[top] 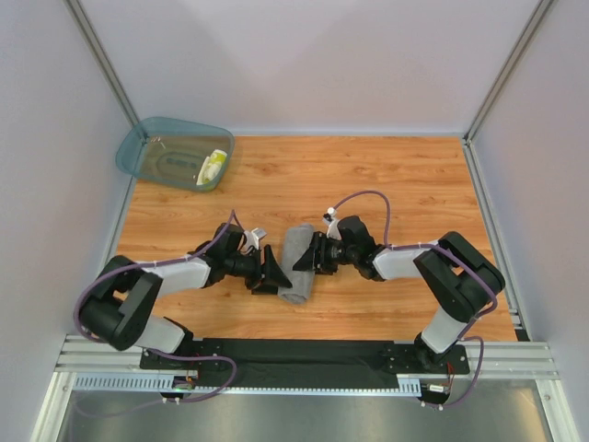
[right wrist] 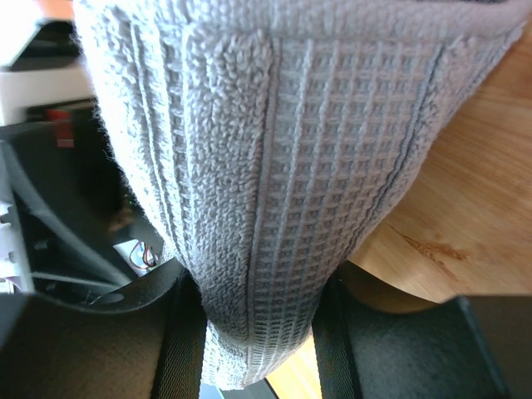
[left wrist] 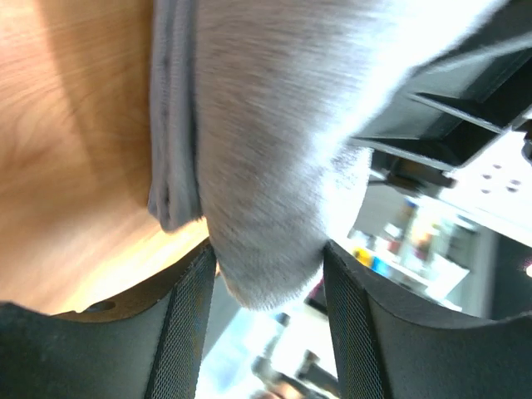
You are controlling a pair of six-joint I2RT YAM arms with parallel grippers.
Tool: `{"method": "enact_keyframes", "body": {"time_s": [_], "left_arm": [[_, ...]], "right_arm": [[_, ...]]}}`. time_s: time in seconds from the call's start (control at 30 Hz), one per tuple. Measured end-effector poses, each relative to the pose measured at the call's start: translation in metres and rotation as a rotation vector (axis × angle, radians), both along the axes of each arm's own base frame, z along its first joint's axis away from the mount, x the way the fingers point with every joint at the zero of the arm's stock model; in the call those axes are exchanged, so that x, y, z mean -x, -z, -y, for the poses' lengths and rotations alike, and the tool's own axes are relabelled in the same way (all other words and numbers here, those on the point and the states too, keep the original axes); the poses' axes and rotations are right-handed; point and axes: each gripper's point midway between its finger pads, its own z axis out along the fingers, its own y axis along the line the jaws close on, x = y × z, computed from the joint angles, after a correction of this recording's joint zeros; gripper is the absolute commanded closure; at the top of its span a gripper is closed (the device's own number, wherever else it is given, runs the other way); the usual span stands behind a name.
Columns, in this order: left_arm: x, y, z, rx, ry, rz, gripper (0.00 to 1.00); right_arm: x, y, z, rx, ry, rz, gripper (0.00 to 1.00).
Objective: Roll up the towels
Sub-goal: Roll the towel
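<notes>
At the grey towel (top: 296, 262) from opposite sides: left tool (left wrist: 270, 287) opening and right tool (right wrist: 258, 320) clamping, both half-closed

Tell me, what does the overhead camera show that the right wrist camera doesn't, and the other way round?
Only the overhead view shows both arms, the left gripper and right gripper meeting mid-table, and the teal tub at the far left corner holding a yellow-and-white cloth. Only the right wrist view shows the weave of the grey towel up close, ribs and loops, squeezed between that gripper's fingers. Both show the grey towel and the wooden table.
</notes>
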Motion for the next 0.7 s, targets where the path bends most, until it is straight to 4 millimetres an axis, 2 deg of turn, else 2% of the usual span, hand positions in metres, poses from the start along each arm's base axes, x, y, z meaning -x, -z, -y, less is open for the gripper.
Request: {"method": "enact_keyframes", "body": {"time_s": [0.2, 0.37, 0.5, 0.7], "left_arm": [[-0.006, -0.021, -0.024, -0.149, -0.015, 0.221, 0.37], [-0.013, -0.028, -0.039, -0.230, -0.048, 0.337, 0.35], [-0.023, -0.020, -0.039, -0.261, -0.064, 0.349, 0.35], [-0.035, 0.010, -0.027, -0.285, -0.050, 0.323, 0.35]], "right_arm": [[0.002, -0.003, 0.000, 0.017, -0.017, 0.005, 0.68], [0.006, -0.004, 0.002, 0.029, -0.030, 0.006, 0.69], [0.010, -0.006, 0.001, 0.028, -0.045, 0.007, 0.69], [0.016, -0.008, -0.002, 0.037, -0.073, 0.001, 0.69]]}}
